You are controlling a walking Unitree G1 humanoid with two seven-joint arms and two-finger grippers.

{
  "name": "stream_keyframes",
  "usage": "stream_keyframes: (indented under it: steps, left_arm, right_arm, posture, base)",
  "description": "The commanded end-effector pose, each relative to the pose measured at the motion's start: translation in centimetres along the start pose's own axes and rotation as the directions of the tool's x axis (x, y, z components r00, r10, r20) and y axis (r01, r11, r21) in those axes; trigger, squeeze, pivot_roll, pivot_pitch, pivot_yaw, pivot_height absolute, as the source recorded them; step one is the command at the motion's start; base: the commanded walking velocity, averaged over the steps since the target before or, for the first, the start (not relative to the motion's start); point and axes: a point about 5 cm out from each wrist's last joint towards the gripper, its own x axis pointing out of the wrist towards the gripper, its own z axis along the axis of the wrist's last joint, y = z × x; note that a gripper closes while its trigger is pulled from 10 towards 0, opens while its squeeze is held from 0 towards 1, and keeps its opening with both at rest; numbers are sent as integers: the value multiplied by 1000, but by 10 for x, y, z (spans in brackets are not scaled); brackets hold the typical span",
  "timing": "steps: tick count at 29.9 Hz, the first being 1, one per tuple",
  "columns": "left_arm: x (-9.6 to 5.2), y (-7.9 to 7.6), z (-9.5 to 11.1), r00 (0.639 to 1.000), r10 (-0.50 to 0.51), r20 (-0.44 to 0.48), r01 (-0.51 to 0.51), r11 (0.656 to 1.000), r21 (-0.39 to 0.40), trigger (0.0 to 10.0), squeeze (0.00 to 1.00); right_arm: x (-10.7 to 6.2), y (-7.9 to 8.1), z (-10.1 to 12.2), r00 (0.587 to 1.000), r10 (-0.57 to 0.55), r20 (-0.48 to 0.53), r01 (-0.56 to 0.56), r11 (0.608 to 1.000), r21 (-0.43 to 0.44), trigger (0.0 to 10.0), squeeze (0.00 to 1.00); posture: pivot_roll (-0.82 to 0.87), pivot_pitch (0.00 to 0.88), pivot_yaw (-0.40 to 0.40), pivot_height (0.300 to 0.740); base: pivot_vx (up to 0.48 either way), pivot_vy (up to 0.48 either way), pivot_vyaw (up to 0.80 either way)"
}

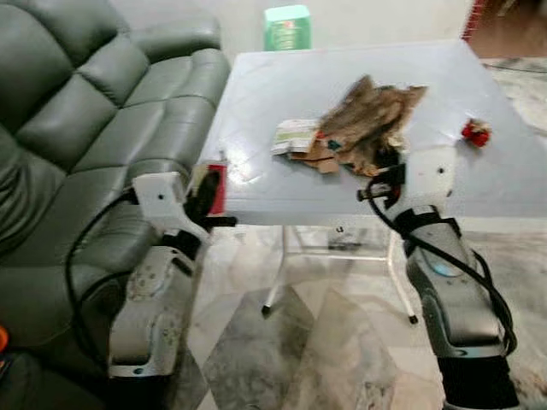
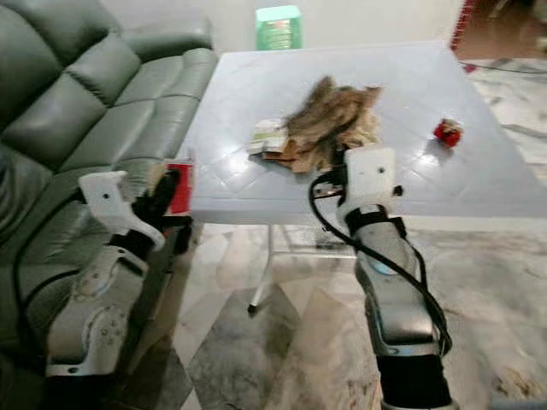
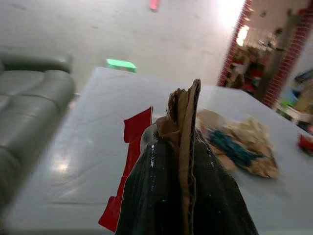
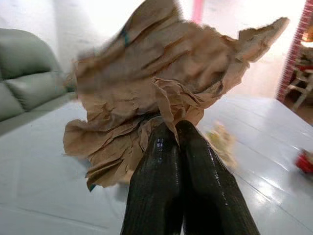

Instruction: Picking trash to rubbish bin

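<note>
Along the left side of the room stands a dark green leather sofa, its cushions deeply tufted, just beside the left edge of a pale grey tabletop. At the tabletop's near left corner the left gripper holds its fingers clamped on a strip of brown cardboard standing upright between them, with a red wrapper caught alongside. Behind the far edge of the tabletop, against a light wall, sits a green box; whether it is the rubbish bin cannot be told.

Near the middle of the tabletop lies a small whitish folded packet, touching a flat scrap of brown card. Just to the right of these, the right gripper has its fingers closed together on a large crumpled sheet of brown paper, which spreads out above the fingertips; in the right wrist view the paper appears lifted clear of the surface. Further right, well apart from the paper, a small red piece of trash rests near the tabletop's right edge.

Under the tabletop, thin white metal legs stand on a marbled tile floor in grey and beige. A red brick pillar shows at the far right.
</note>
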Motion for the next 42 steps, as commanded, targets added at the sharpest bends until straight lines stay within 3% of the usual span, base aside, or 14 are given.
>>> stream_keyframes:
  steps: [1, 11, 16, 28, 30, 36, 38, 42]
  left_arm:
    - [3, -6, -2, 1000, -31, -7, 31, 1000, 2, 9333, 0]
    - [5, -9, -2, 999, -40, -6, 40, 999, -9, 9098, 0]
    - [5, -11, -4, 999, -44, -9, 44, 999, -14, 8353, 0]
    - [4, -12, -5, 999, -42, -13, 42, 999, -23, 8510, 0]
    - [4, -12, -6, 999, -45, -13, 45, 999, -22, 7882, 0]
    - [4, -12, -6, 999, -46, -14, 45, 999, -23, 7373, 0]
    - [4, -12, -6, 999, -44, -14, 44, 999, -22, 6314, 0]
    - [4, -12, -6, 999, -42, -13, 42, 999, -25, 5961, 0]
  right_arm:
    - [0, -4, 4, 1000, -15, 8, 15, 1000, -5, 10000, 0]
    - [2, -1, 6, 1000, -2, 11, 2, 1000, -3, 10000, 0]
    - [2, -1, 7, 1000, 2, 10, -2, 1000, -2, 10000, 0]
    - [1, -1, 8, 1000, 4, 11, -4, 1000, -6, 10000, 0]
    - [1, -1, 8, 1000, 5, 12, -5, 1000, -6, 10000, 0]
    - [1, 0, 10, 999, 18, 29, -18, 1000, -4, 10000, 0]
    - [1, 1, 10, 999, 21, 29, -21, 1000, -6, 10000, 0]
    - [1, 0, 10, 999, 22, 28, -22, 1000, -6, 10000, 0]
  posture:
    - [-64, 77, 76, 740]
    - [-62, 77, 73, 740]
    - [-63, 80, 73, 740]
    - [-67, 86, 71, 740]
    - [-68, 88, 72, 740]
    - [-70, 89, 69, 740]
    - [-69, 90, 67, 740]
    - [-70, 90, 67, 740]
  base:
    - [0, 0, -775]
    - [0, 0, -775]
    - [0, 0, -781]
    - [0, 0, -787]
    - [0, 0, -788]
    - [0, 0, -339]
    - [0, -133, 0]
    - [0, -266, 0]
